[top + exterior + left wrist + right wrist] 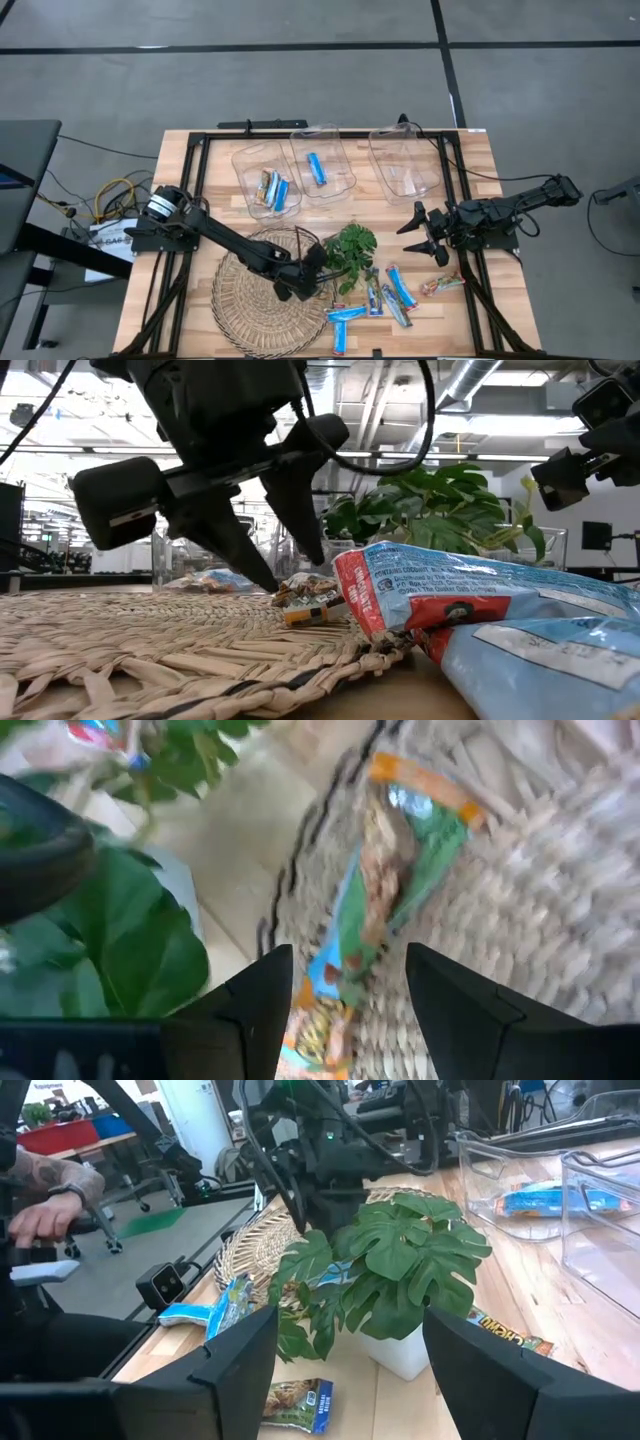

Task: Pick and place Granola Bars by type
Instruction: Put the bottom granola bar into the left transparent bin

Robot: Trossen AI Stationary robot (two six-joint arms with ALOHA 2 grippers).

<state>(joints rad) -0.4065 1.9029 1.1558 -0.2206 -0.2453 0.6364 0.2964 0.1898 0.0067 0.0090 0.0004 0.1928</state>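
Observation:
A granola bar in a green and orange wrapper [390, 890] lies flat on the round woven mat [250, 300], near the mat's right rim. My left gripper [345, 1010] slants down over it, open, one finger on each side of the bar's near end; in the low view [290, 575] the fingertips stand just above the mat at the bar [305, 605]. Several more bars, mostly blue [345, 313], lie on the table right of the mat. My right gripper [425, 232] waits open at the table's right side.
A small potted plant [350, 250] stands close to the right of my left gripper. Three clear bins [320, 165] sit at the far edge; the left one [265, 185] and the middle one hold bars. A person's hand [50, 1215] shows beyond the table.

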